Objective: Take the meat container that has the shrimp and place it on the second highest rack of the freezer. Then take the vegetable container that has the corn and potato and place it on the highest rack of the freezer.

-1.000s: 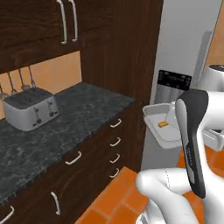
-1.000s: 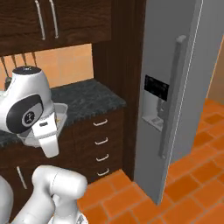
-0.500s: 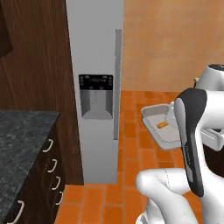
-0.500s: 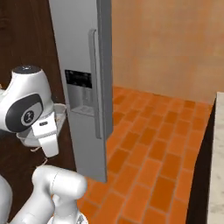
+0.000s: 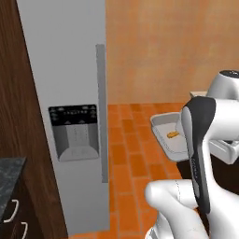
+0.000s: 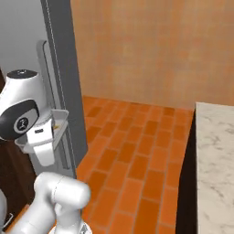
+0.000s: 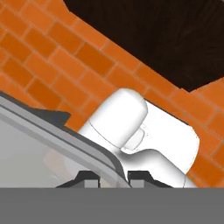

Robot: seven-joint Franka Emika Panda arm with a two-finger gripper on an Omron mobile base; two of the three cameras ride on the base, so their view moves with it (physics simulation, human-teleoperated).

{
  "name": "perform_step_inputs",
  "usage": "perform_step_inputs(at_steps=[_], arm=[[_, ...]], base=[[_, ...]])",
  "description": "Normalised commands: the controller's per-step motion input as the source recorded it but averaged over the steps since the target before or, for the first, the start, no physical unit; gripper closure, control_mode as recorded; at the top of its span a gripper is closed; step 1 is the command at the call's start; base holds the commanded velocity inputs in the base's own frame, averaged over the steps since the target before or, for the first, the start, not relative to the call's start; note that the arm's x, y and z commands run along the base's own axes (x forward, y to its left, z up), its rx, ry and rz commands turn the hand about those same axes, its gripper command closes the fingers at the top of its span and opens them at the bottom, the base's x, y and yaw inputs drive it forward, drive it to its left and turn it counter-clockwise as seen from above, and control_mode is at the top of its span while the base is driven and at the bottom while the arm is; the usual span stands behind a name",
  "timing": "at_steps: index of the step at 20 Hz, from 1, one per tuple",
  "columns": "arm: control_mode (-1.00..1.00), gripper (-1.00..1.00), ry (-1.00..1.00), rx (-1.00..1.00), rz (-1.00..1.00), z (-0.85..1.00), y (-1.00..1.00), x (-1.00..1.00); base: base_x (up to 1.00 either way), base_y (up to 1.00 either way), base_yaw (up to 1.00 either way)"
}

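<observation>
- One shallow grey tray, the meat container point(image 5: 164, 125), is carried in the air above the orange brick floor point(image 5: 135, 154), to the right of the freezer point(image 5: 70, 93).
- Its far wall and left rim are seen in the left base view; its right part is hidden behind the white arm point(image 5: 200, 149).
- On the tray's floor the shrimp point(image 5: 173, 135) is seen, a small orange piece lying close to where the arm covers the tray.
- In the hand view the tray's rounded rim point(image 7: 87, 151) is seen passing down between the two dark finger tips of the gripper point(image 7: 114, 178), so the jaws are clamped on the meat container at its edge.
- In the right base view the tray is seen edge-on at the wrist, just in front of the freezer's long vertical handle point(image 6: 43, 73).
- The freezer door is seen closed, with its dark dispenser panel point(image 5: 73, 131) facing the room.
- A pale marble worktop point(image 6: 215, 155) is seen at the right, well apart from the tray.
</observation>
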Motion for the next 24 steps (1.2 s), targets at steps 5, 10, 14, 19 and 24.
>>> perform_step_inputs(at_steps=[5,10,14,19,24], arm=[[1.00,1.00,0.00,0.00,0.00,0.00,0.00,0.00],[1.00,1.00,0.00,0.00,0.00,0.00,0.00,0.00],[1.00,1.00,0.00,0.00,0.00,0.00,0.00,0.00],[1.00,1.00,0.00,0.00,0.00,0.00,0.00,0.00],[1.00,1.00,0.00,0.00,0.00,0.00,0.00,0.00]], base=[[1.00,-0.82,0.00],[1.00,-0.58,0.00],[1.00,-0.04,0.00],[1.00,-0.12,0.00],[1.00,-0.17,0.10]])
